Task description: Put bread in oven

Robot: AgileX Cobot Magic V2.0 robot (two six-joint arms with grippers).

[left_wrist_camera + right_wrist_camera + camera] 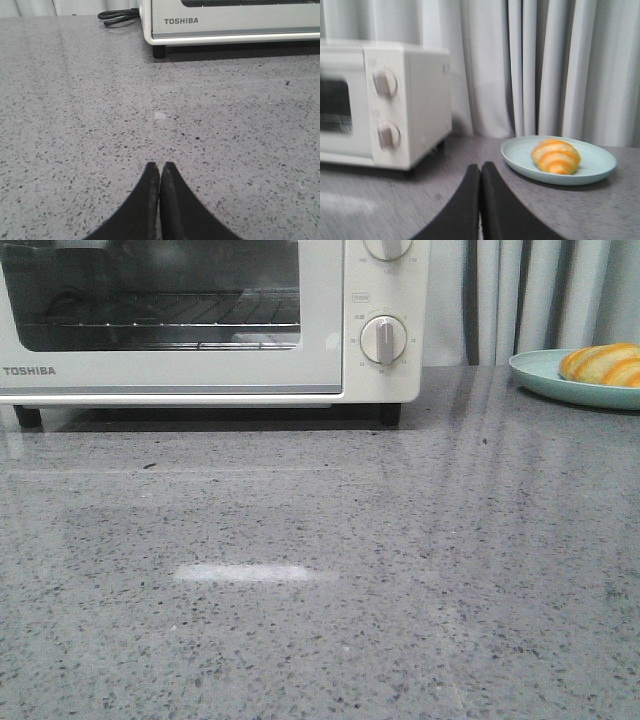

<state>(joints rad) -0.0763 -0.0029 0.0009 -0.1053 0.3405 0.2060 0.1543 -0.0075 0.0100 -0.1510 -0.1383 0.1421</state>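
Observation:
The bread (603, 363), an orange roll with cream stripes, lies on a pale green plate (545, 377) at the far right of the counter; the right wrist view shows the bread (556, 156) too. The cream Toshiba oven (330, 340) stands at the back left, door closed, wire rack visible through the glass. My right gripper (480, 167) is shut and empty, short of the plate (600, 170). Over bare counter, the left gripper (160, 166) is shut and empty, in front of the oven (230, 22). Neither gripper shows in the front view.
Grey speckled countertop (320, 570) stretches in front of the oven. Two dial knobs (383, 339) sit on the oven's right panel. A black power cord (118, 15) lies beside the oven. Grey curtains (540, 295) hang behind the counter.

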